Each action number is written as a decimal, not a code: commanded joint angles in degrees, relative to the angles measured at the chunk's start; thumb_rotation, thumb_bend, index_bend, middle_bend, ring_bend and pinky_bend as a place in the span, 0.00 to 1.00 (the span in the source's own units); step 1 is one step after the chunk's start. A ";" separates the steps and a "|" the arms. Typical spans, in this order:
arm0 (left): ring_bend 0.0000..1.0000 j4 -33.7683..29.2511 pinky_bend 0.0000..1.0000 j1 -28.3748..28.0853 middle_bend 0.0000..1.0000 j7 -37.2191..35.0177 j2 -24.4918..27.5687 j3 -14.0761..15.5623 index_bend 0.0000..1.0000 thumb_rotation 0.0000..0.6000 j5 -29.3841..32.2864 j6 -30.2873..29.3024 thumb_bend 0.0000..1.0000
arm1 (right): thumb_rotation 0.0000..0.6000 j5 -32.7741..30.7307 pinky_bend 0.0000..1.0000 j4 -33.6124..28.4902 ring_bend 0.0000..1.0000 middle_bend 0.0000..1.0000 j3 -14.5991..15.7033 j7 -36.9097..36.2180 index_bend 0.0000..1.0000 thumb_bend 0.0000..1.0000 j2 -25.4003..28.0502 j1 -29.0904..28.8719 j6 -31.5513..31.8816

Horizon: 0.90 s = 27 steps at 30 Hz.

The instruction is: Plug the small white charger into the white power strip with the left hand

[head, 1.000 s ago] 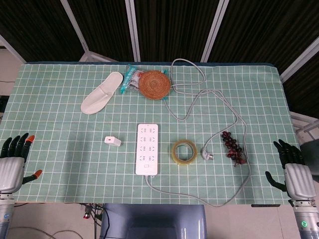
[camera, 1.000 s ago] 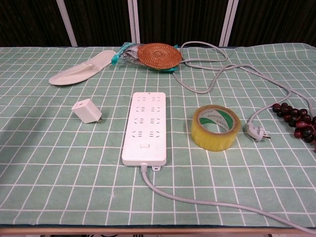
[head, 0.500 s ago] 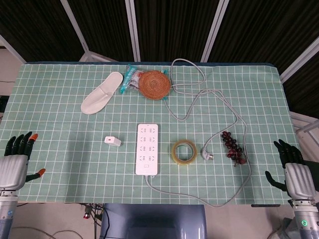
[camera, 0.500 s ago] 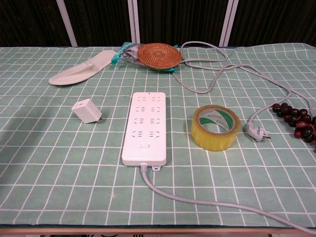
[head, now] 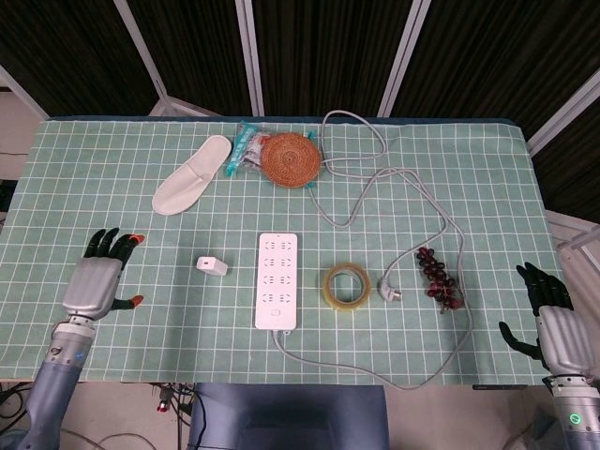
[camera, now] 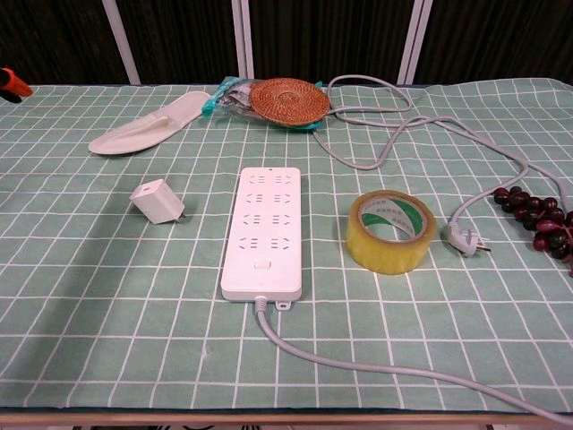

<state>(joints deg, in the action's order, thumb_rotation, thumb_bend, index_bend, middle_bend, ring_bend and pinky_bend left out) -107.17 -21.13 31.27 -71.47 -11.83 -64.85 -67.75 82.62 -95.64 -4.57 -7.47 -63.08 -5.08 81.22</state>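
On the green checked tablecloth, the white power strip lies flat near the middle, its sockets facing up and its grey cable leaving from the near end. Just left of the power strip, apart from it, sits the small white charger; in the chest view the charger lies tilted with its metal prongs pointing toward the strip. Nothing touches the charger.

Further left of the power strip, beyond the charger, the left hand hovers over the cloth with its orange-tipped fingers spread apart and holding nothing. Only an orange fingertip of it shows at the left edge of the chest view. Far right of the power strip, at the table's near right corner, the right hand hangs with its dark fingers apart and nothing in them.

Right of the power strip stands a roll of yellow tape, then a loose grey plug, then a bunch of dark grapes. Behind the power strip, toward the far edge, lie a woven round mat partly over a clear packet, and left of these a white slipper.
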 commanded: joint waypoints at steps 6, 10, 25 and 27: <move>0.00 0.20 0.00 -10.87 0.20 10.39 -4.58 -3.91 0.21 1.00 16.92 6.64 0.12 | 1.00 -0.55 0.00 -0.29 0.00 0.00 -0.14 -1.05 0.00 0.39 0.38 -0.19 -0.69; 0.00 1.59 0.00 -13.98 0.23 12.66 -6.30 -3.97 0.25 1.00 22.12 7.70 0.15 | 1.00 -0.83 0.00 -0.36 0.00 0.00 -0.18 -1.35 0.00 0.39 0.43 -0.25 -0.99; 0.00 11.35 0.00 -22.98 0.28 15.34 -14.70 -2.25 0.31 1.00 31.35 8.56 0.22 | 1.00 -1.79 0.00 -0.76 0.00 0.00 -0.35 -2.24 0.00 0.39 0.87 -0.40 -1.89; 0.00 12.45 0.00 -23.66 0.29 15.16 -15.33 -1.90 0.32 1.00 31.91 8.84 0.24 | 1.00 -1.87 0.00 -0.81 0.00 0.00 -0.35 -2.38 0.00 0.39 0.95 -0.42 -2.01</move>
<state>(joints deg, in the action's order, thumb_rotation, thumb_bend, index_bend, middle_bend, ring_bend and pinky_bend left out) -95.26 -44.34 46.52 -86.37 -14.02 -33.35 -59.12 80.76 -96.44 -4.92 -9.84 -62.15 -5.49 79.22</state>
